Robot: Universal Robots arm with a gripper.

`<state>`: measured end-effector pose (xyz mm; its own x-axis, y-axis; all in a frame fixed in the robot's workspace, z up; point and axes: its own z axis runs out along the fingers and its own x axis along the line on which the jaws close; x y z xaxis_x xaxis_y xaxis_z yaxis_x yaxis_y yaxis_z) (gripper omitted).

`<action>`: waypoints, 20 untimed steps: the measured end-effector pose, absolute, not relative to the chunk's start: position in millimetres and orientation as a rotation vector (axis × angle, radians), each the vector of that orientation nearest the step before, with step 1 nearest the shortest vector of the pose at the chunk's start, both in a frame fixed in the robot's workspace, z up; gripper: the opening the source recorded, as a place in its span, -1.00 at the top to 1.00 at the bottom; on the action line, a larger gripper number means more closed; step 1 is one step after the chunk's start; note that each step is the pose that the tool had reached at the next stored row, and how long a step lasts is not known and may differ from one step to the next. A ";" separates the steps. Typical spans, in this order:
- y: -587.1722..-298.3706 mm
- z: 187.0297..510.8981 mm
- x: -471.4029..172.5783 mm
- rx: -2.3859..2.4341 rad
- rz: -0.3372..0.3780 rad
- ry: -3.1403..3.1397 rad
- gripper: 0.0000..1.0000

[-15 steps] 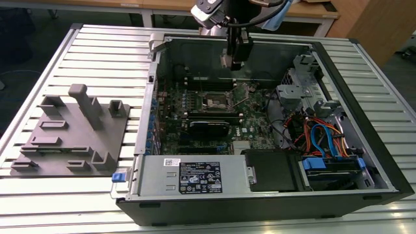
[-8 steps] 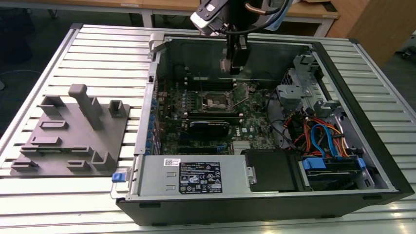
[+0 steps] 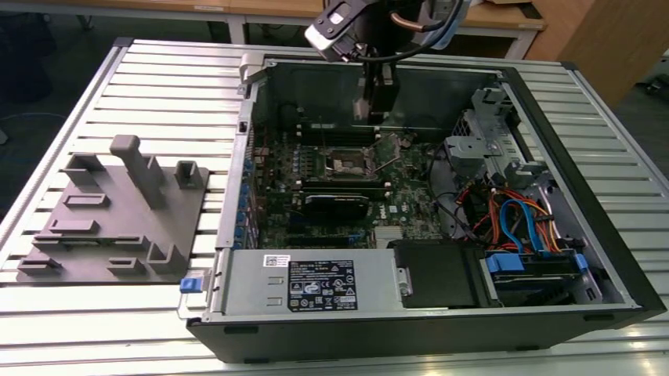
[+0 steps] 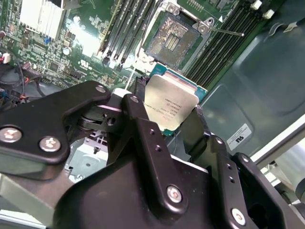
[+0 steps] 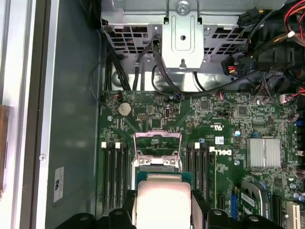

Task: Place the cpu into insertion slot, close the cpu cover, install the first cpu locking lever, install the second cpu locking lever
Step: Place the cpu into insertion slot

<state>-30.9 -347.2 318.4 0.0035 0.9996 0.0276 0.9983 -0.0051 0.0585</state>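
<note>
I judge step 1 of 4 is in hand. My black gripper [image 4: 167, 125] is clamped on 2 edges of the small flat square cpu [image 4: 170, 106] with its dull silver top. The cpu hangs above the green board, roughly over the square black grey-rimmed insertion slot [image 4: 170, 38]. The thin grey metal cpu cover [image 5: 157, 135] stands open. Seating calls for squaring the chip over the recess. Long black memory slots [image 4: 125, 33] flank it, and a thin metal lever [image 4: 227, 32] juts beside.

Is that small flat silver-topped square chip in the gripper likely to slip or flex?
Probably stiff: the small flat silver-topped cpu looks like a metal lid on a green board. Its smooth, shiny top may be slippery. The gripper seems to pinch only its edges, so it could twist.
</note>
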 end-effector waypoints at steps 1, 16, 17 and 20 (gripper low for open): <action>-347.2 317.3 -30.9 2.210 0.093 2.201 -0.07; -347.2 313.0 -30.9 2.210 0.093 2.201 -0.07; -347.2 313.0 -30.9 2.210 0.093 2.201 -0.07; -347.2 311.1 -31.3 2.200 0.094 2.211 -0.07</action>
